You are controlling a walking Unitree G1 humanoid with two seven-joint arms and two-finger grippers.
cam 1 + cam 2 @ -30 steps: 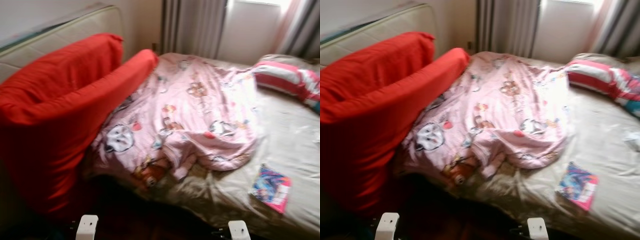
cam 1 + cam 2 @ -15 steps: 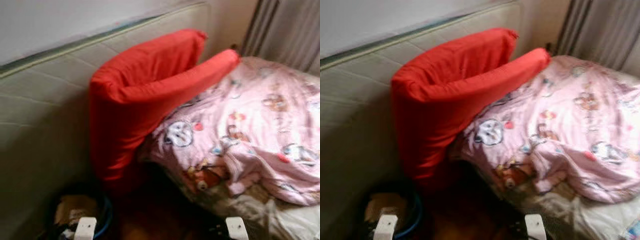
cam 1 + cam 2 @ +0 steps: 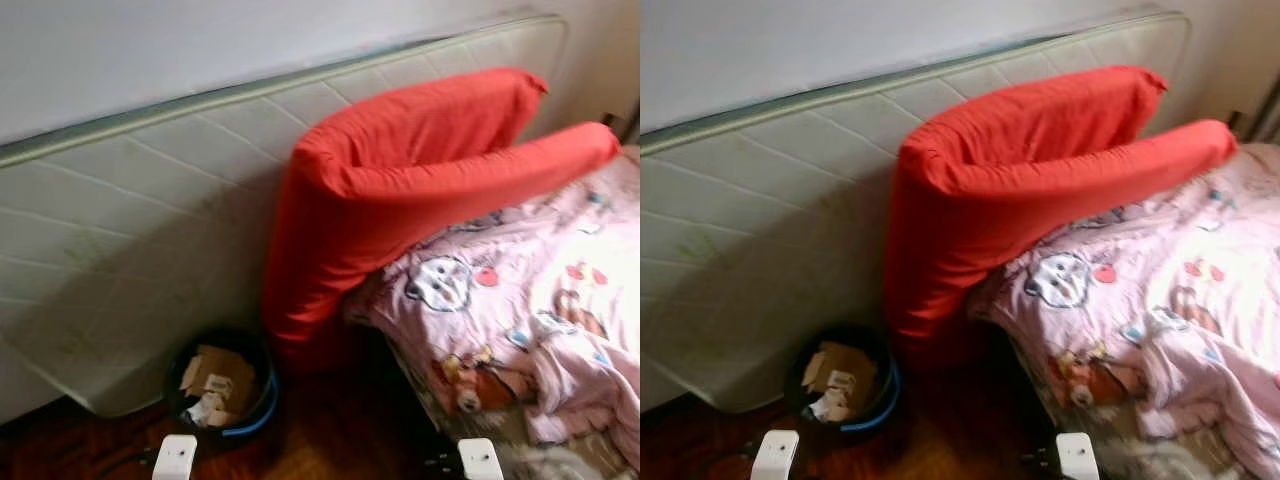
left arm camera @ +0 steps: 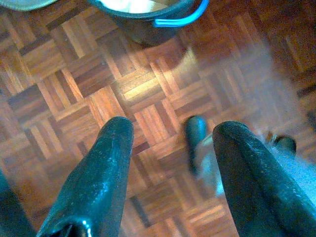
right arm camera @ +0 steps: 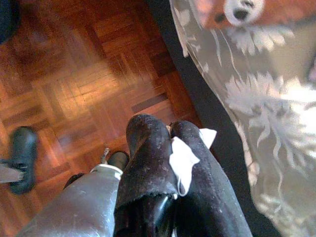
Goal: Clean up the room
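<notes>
Two grippers: both mine, both hanging low over the parquet floor [image 4: 123, 94].
Left gripper [image 4: 173, 143]: fingers spread wide apart with nothing between them; it hangs just near of the bin.
Right gripper [image 5: 170, 148]: fingers pressed together on a scrap of white tissue [image 5: 183, 160], which sticks out from between them; it hangs beside the bed's near edge.
Bin [image 3: 222, 385]: dark and round with a blue rim, standing on the floor at near left, against the foot of the mattress and just left of the red cushion. Cardboard and crumpled paper lie in it.
Mattress [image 3: 130, 200]: pale and quilted, stood on its long edge against the far wall, filling the left.
Red cushion [image 3: 400, 190]: large and folded, leaning on the mattress, its right end resting on the bed.
Bed [image 5: 256, 123]: at right, under a pink blanket [image 3: 540, 300] printed with cartoon figures; its patterned pale sheet ends at the bed's dark base, above the floor.
My feet: blurred, on the floor below the grippers.
</notes>
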